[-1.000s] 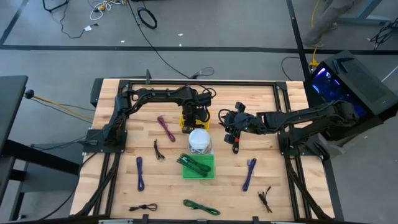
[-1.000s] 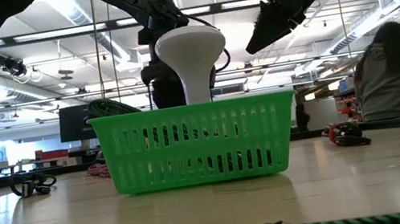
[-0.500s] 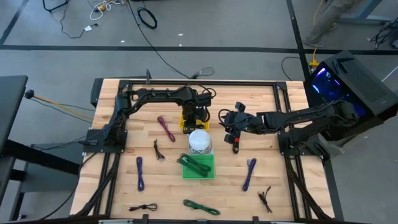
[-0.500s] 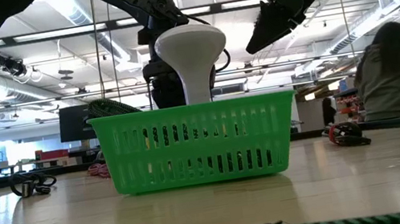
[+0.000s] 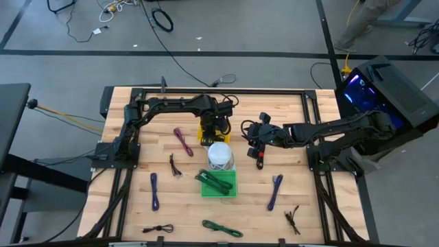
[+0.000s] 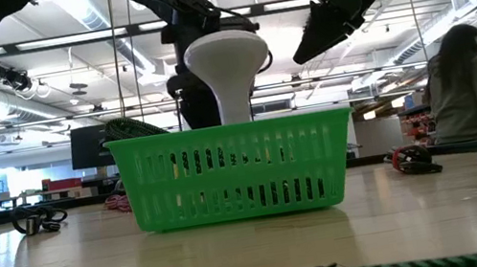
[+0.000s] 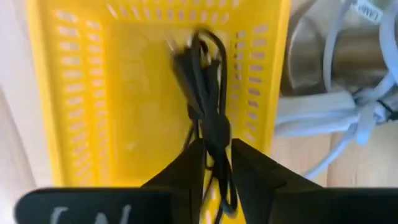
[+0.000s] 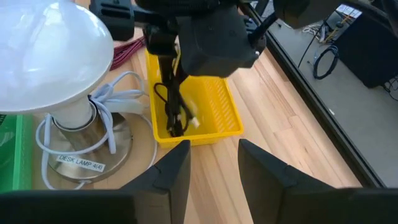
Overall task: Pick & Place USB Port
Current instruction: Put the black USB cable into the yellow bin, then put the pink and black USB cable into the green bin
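Note:
A bundled black cable with a red tie lies flat on the wood just near-side of my right gripper [image 5: 254, 143]. That gripper hangs open well above the table [image 6: 314, 35], right of the white desk lamp [image 5: 219, 156], and touches nothing. My left gripper [image 7: 219, 163] is over the yellow basket [image 5: 206, 135] and is opening around a black twisted cord [image 7: 208, 93]. The right wrist view shows the cord [image 8: 174, 106] hanging into that basket [image 8: 211, 106]. My left gripper has the black cord's upper part [image 7: 214, 140] between its two opening fingers, coming from above and pointing down. The cord hangs below the fingers into the yellow basket; its looped lower end [image 8: 176, 127] is down near the basket floor.
The green basket [image 5: 219, 184] with a green strap stands near-side of the lamp. The lamp's white cable [image 8: 115, 134] coils round its metal base. Purple [image 5: 276, 191], maroon [image 5: 182, 140] and green [image 5: 223, 227] straps and dark wire ties [image 5: 173, 167] lie scattered. A person [image 6: 464, 86] stands beyond the table.
My left gripper has risen slightly over the yellow basket and has begun to open around the black cord. My right gripper has stayed open in place. The person beyond the table has shifted.

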Motion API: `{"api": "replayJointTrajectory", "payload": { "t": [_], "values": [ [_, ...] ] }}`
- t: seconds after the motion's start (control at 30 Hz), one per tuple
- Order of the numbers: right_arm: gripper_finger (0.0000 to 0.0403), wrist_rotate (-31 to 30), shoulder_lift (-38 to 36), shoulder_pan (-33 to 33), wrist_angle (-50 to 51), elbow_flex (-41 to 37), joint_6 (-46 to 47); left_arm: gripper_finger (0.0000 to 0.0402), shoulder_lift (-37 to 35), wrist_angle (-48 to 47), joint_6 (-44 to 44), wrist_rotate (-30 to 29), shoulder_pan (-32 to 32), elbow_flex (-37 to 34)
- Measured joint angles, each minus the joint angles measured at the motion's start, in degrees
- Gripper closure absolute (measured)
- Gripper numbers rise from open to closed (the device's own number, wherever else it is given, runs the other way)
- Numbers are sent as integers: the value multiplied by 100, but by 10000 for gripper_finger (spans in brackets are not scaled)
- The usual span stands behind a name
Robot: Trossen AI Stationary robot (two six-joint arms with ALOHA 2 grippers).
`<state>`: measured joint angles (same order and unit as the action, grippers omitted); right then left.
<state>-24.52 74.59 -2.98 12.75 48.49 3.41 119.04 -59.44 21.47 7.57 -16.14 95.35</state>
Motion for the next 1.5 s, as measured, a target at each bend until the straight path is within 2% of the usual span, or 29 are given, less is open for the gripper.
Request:
{"api": "replayJointTrajectory", "payload": {
  "t": [0.2,0.4,0.77,1.07,1.2,1.37,1.5],
  "values": [
    [268,11,0,0,20,0,19,271,0,102,-136,-34,-13,0],
    [268,7,0,0,24,0,38,245,0,-429,-131,-324,-68,0],
    [268,5,0,-2,36,0,36,249,-475,-644,-286,-442,-208,-7],
    [268,5,0,-1,194,0,51,248,-570,-1755,-596,-494,-139,-66],
    [268,4,0,0,237,0,56,248,-664,-2020,-765,-533,-95,-328],
    [268,2,0,-1,350,0,60,248,-1104,-1763,-1086,-519,-99,-1216],
    [268,-3,0,-2,365,0,58,248,-1758,-938,-1520,-546,-132,-2148]
  ]
}}
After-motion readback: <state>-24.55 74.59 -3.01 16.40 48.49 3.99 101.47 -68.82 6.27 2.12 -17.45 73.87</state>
